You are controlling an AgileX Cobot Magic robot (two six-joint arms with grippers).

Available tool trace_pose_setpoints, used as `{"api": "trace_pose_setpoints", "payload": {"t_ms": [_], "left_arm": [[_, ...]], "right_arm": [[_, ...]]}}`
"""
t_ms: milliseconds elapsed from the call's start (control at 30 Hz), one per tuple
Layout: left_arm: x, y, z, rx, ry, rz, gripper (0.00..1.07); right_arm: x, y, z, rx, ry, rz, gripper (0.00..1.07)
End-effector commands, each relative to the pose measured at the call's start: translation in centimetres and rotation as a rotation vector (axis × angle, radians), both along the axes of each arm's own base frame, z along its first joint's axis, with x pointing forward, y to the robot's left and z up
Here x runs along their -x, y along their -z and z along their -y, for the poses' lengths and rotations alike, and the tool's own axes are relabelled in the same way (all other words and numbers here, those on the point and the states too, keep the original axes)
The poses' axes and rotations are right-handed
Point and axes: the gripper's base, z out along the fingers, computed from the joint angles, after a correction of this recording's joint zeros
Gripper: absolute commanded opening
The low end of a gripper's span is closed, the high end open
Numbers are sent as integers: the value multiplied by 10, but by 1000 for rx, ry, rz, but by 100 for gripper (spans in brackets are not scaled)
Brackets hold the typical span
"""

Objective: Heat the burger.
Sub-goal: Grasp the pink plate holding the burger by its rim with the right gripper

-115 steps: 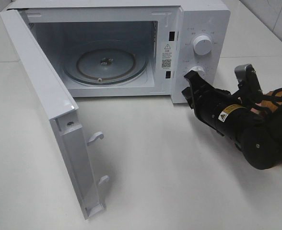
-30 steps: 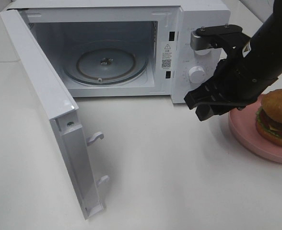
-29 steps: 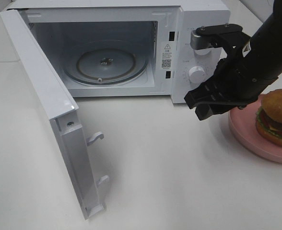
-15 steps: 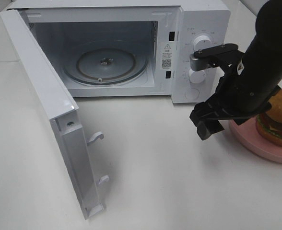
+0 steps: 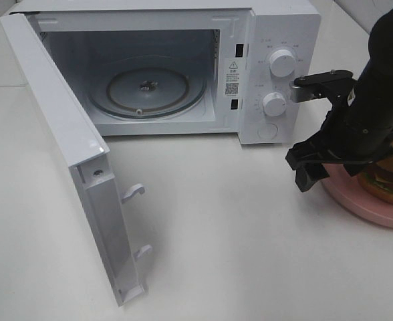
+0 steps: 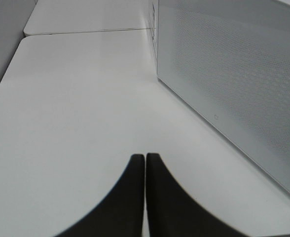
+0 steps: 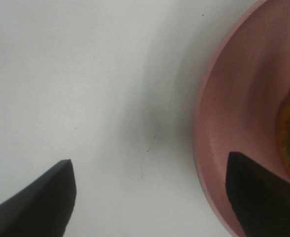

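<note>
The burger (image 5: 385, 183) is seen on the pink plate (image 5: 360, 204) at the right of the table (image 5: 250, 254), partly hidden behind the right arm. The right tool (image 7: 150, 197) is held wide open over the plate's rim, one finger above the plate and the other above the table. The microwave (image 5: 277, 27) is shown with its door (image 5: 56, 134) swung open, the glass turntable (image 5: 146, 87) exposed. The left tool (image 6: 145, 192) is pressed closed.

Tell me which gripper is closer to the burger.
Right. The right gripper hangs over the pink plate's rim, jaws open, just beside the burger. The left gripper is shut over the table beside a white meshed panel.
</note>
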Motion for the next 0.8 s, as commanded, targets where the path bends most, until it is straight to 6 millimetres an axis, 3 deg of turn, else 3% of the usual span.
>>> {"api": "trace_pose_setpoints", "payload": {"t_ms": [33, 267, 333, 533, 800], "left_arm": [[2, 0, 0, 3, 6, 25, 0], [2, 0, 0, 3, 6, 25, 0], [2, 0, 0, 3, 6, 25, 0], [2, 0, 0, 3, 6, 25, 0], [2, 0, 0, 3, 6, 25, 0]], "right_arm": [[-6, 9, 4, -3, -12, -12, 75], [-12, 32, 4, 22, -27, -34, 75], [-15, 47, 4, 39, -42, -45, 75], [-17, 57, 4, 52, -54, -54, 75], [-18, 69, 5, 73, -70, -76, 62]]}}
